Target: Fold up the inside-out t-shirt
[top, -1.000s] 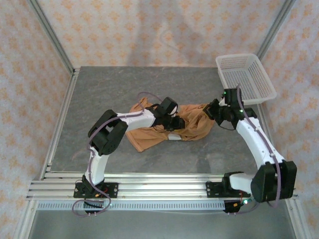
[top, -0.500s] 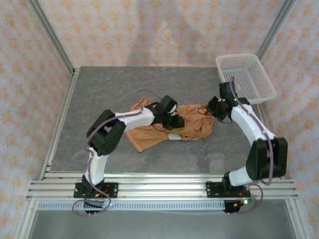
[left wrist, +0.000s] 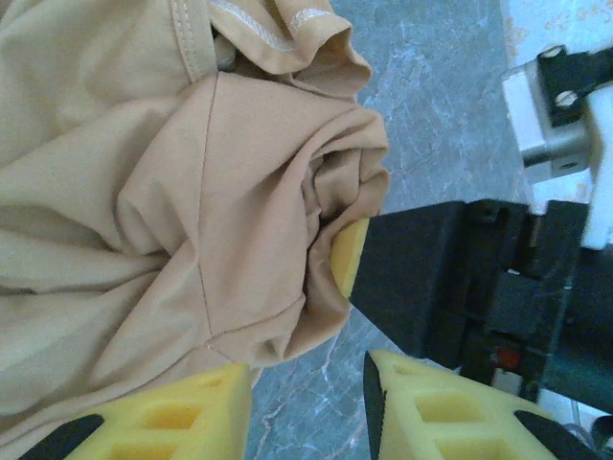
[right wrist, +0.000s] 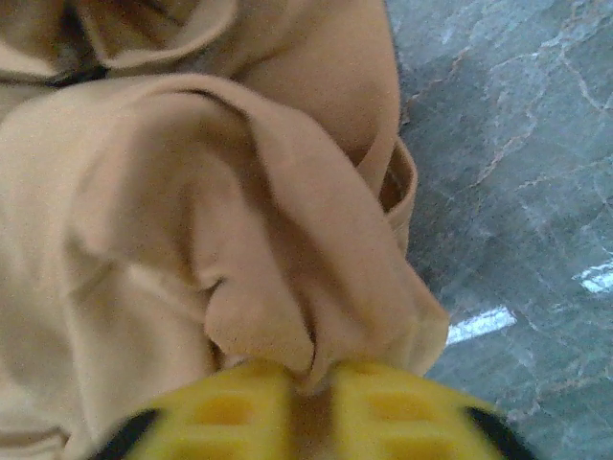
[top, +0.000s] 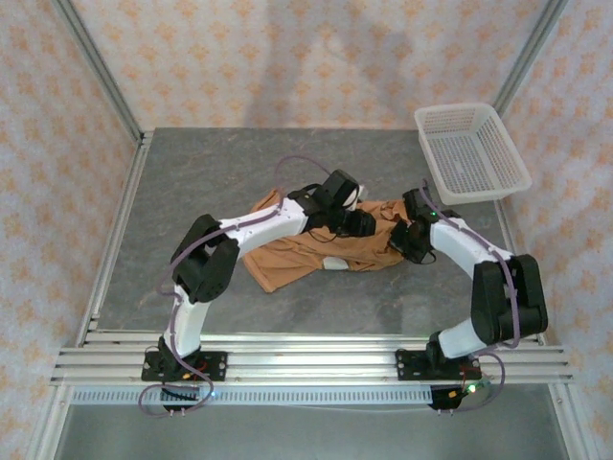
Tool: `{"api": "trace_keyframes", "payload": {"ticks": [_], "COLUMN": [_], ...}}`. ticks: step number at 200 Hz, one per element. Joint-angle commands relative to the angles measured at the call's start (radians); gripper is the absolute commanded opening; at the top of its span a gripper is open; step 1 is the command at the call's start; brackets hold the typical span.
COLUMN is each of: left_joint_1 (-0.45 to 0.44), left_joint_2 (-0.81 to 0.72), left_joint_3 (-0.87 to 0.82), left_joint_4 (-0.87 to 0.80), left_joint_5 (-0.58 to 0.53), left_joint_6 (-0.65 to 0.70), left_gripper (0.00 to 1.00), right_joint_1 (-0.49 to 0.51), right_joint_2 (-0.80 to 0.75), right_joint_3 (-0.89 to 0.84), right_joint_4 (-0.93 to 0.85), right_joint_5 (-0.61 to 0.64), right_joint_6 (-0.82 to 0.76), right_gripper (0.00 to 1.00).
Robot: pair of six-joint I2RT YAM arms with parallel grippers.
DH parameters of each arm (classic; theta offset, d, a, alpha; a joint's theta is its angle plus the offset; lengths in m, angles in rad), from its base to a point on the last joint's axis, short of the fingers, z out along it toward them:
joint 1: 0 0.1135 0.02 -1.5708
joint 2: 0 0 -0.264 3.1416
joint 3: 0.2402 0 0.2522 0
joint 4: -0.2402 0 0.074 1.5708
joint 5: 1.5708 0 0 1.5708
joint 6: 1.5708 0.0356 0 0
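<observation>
Both angled inward: right end effector (right wrist: 311,388) clamped on inside-out t-shirt (right wrist: 182,201); left end effector (left wrist: 306,393) parted.

t-shirt (top: 305,251): tan, inside out, seams and a white label showing, lying crumpled
reach: stretching from beyond the left gripper (left wrist: 306,410) across to the right gripper (right wrist: 308,398)
right end: bunching into a fold, sitting pinched in the right gripper
near left gripper: rumpled cloth lying just ahead of its parted fingers

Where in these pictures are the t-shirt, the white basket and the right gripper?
t-shirt (top: 287,261): top external view, near-left part of the cloth.
white basket (top: 456,106): top external view, far rim.
right gripper (right wrist: 311,379): right wrist view, between its yellow fingertips, where cloth is pinched.
</observation>
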Motion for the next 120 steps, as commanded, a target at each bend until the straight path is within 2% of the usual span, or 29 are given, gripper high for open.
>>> {"api": "trace_keyframes", "payload": {"ticks": [1, 56, 120], "left_joint_1": [-0.012, -0.018, -0.028], "left_joint_2": [0.063, 0.215, 0.343], "left_joint_3": [0.077, 0.258, 0.412], "left_joint_4": [-0.074, -0.156, -0.249], "left_joint_5": [-0.002, 0.033, 0.037], "left_joint_6": [0.044, 0.093, 0.139], "left_gripper": [0.38, 0.41, 0.44], "right_joint_1": [-0.022, -0.054, -0.055], "right_joint_2": [-0.018, -0.257, -0.270], "right_joint_3": [-0.049, -0.255, -0.275], "right_joint_4": [0.072, 0.307, 0.332], "right_joint_5": [0.047, -0.049, -0.087], "right_joint_6": [0.015, 0.075, 0.077], "right_gripper": [0.00, 0.00, 0.00]}}
